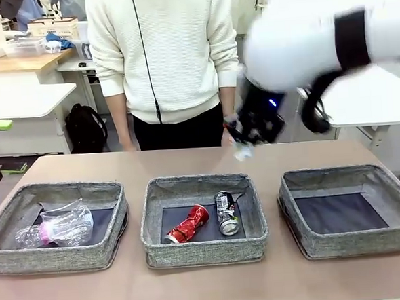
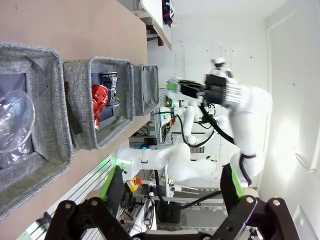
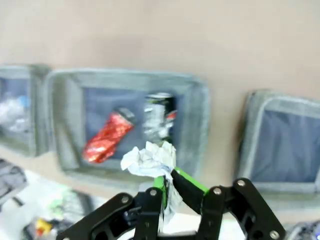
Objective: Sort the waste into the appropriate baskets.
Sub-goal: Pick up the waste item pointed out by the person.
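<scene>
Three baskets, two cans, one wad.

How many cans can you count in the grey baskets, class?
2. The crushed red can and the dark printed can lie side by side in the middle basket. No others are visible.

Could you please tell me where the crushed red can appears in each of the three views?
Front view: crushed red can lies left of the dark printed can in the middle basket.
Left wrist view: upper left, in the middle basket.
Right wrist view: left of centre.
Shared landmark: the dark printed can beside it.
</scene>
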Robot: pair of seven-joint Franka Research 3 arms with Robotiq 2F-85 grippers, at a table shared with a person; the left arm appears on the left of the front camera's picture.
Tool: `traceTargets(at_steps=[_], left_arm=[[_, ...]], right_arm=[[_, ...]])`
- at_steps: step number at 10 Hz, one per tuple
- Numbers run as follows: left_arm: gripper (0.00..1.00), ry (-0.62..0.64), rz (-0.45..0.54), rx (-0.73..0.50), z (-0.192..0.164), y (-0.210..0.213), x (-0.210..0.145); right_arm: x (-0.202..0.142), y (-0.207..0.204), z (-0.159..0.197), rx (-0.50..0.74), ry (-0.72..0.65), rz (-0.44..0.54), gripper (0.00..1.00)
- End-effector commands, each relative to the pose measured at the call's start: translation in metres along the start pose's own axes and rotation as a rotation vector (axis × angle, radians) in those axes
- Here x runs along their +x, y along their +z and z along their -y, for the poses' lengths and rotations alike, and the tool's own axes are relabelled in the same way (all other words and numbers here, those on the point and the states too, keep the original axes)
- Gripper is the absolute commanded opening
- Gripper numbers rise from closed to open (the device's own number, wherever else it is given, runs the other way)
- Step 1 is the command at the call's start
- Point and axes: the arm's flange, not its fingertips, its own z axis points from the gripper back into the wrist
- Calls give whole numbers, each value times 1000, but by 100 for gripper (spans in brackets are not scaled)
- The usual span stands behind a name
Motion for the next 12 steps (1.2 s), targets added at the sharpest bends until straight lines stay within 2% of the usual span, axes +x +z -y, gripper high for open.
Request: traceTargets(at_steps=[1, 2, 4, 6, 8, 10, 12], left_arm=[[100, -22, 8, -25, 2, -2, 0], [100, -22, 8, -25, 2, -2, 0], [100, -22, 8, -25, 2, -2, 0], [100, -22, 8, -25, 2, -2, 0], [100, -22, 8, -25, 2, -2, 0], [100, -22, 8, -25, 2, -2, 0], [100, -22, 8, -25, 2, -2, 0]], right_arm=[[9, 54, -76, -86, -99, -72, 7], [7, 71, -107, -108, -142, -104, 7], [-4, 104, -150, -94, -84, -148, 7], [-16, 129, -177, -140, -33, -131, 7], [-22, 150, -194, -184, -29, -76, 7], [-19, 177, -196, -183, -37, -55, 7], [-17, 207, -202, -188, -42, 7, 7]])
